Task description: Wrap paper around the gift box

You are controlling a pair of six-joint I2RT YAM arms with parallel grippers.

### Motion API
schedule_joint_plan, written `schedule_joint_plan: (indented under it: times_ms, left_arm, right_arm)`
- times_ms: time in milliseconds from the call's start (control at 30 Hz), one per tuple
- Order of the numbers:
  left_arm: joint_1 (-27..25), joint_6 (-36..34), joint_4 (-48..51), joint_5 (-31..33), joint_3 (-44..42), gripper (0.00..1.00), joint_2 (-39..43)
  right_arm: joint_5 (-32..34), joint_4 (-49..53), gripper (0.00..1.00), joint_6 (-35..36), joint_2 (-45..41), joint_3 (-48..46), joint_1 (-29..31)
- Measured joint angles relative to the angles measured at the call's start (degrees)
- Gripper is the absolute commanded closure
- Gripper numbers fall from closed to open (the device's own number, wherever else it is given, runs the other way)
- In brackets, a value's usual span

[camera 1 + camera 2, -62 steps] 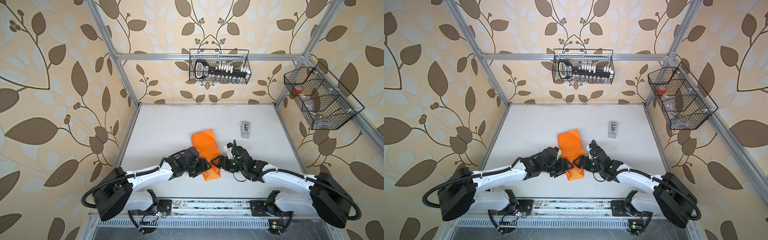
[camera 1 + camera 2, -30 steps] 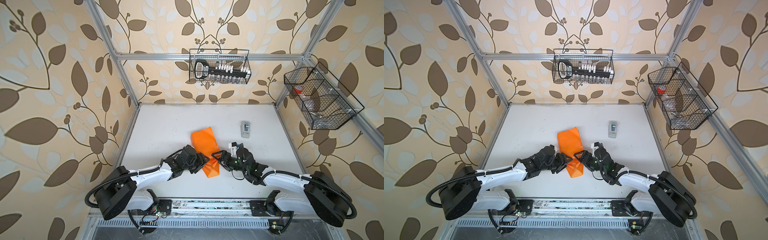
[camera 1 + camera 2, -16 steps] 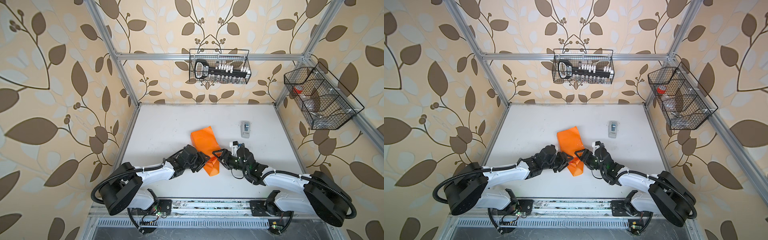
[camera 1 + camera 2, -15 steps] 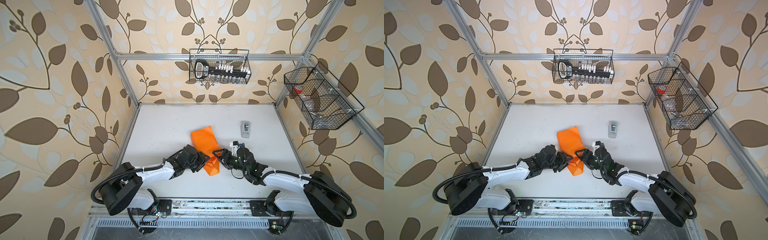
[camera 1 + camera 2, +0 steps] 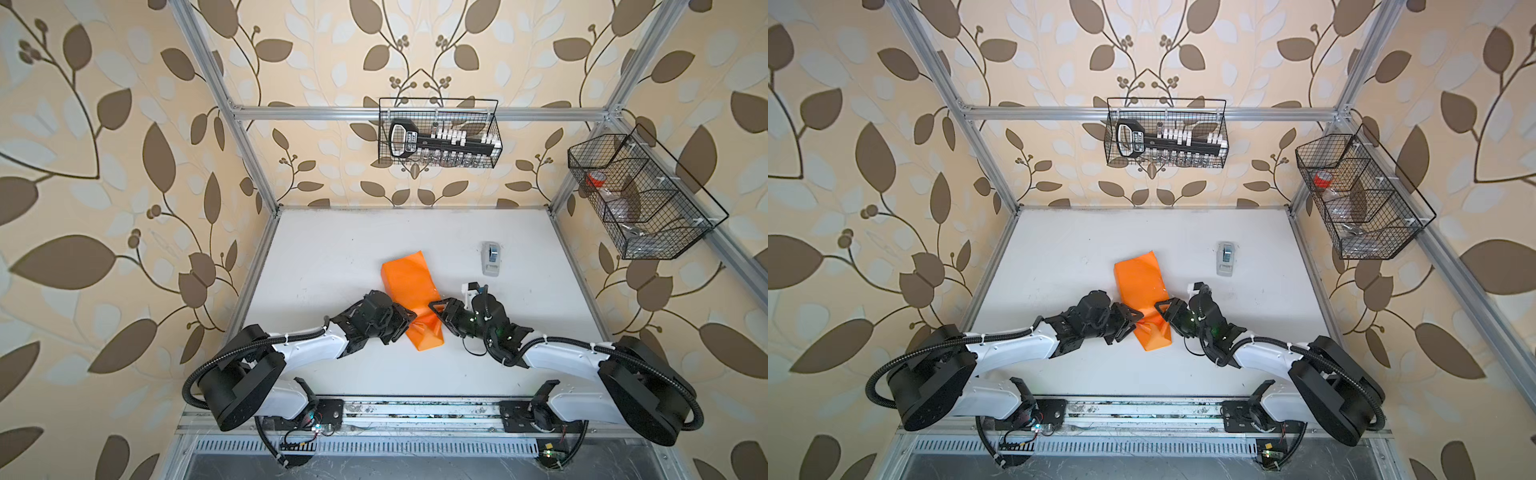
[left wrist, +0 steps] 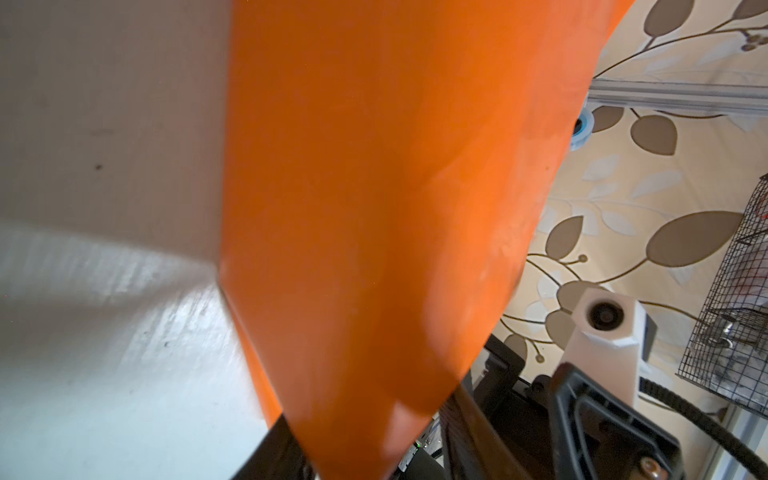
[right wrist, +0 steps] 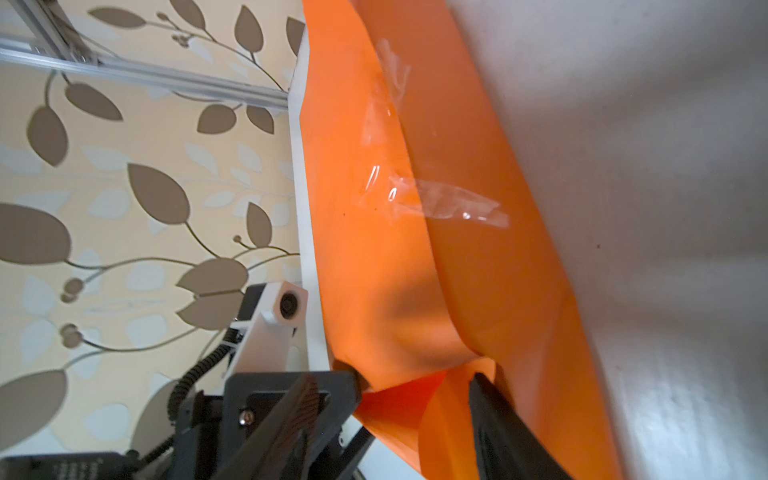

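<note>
Paper [image 5: 409, 286] lies as a tube on the table [image 5: 332, 257], with tape [image 7: 436, 199] across its seam. The box is hidden, likely inside. The tube's near end sits between the left gripper [image 5: 409, 323] and right gripper [image 5: 436, 313]. Both have narrowed onto it over the last second, the right from wide open. Firm pinch or only touching: cannot tell. Looks like the end fold is starting; the far end, beyond the grippers, is untouched.

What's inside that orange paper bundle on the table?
Only the paper shows, folded over with clear tape across its seam. Whatever it holds is fully covered.
</note>
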State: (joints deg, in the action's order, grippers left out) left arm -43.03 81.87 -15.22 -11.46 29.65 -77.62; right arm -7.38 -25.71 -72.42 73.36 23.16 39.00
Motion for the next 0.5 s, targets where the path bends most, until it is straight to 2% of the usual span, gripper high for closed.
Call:
schedule_joint_plan:
  times_ms: [67, 267, 300, 400, 500]
  left_arm:
    - [0.0, 0.2, 0.0, 0.0, 0.0, 0.56, 0.0]
    - [0.0, 0.8, -0.1, 0.0, 0.0, 0.57, 0.0]
    - [0.0, 0.8, -0.1, 0.0, 0.0, 0.57, 0.0]
    - [0.0, 0.9, -0.1, 0.0, 0.0, 0.57, 0.0]
    - [0.0, 0.9, -0.1, 0.0, 0.0, 0.58, -0.1]
  right_arm:
    - [0.3, 4.3, 0.46, 3.2, -3.2, 1.9, 0.0]
    - [2.3, 17.9, 0.88, 14.8, -15.7, 5.0, -1.4]
    - [2.6, 20.1, 0.92, 16.7, -16.5, 5.2, -2.3]
    - [3.6, 26.3, 0.96, 22.1, -16.3, 4.7, -4.5]
    - [2.9, 27.7, 1.0, 25.3, -12.9, 2.1, -4.7]
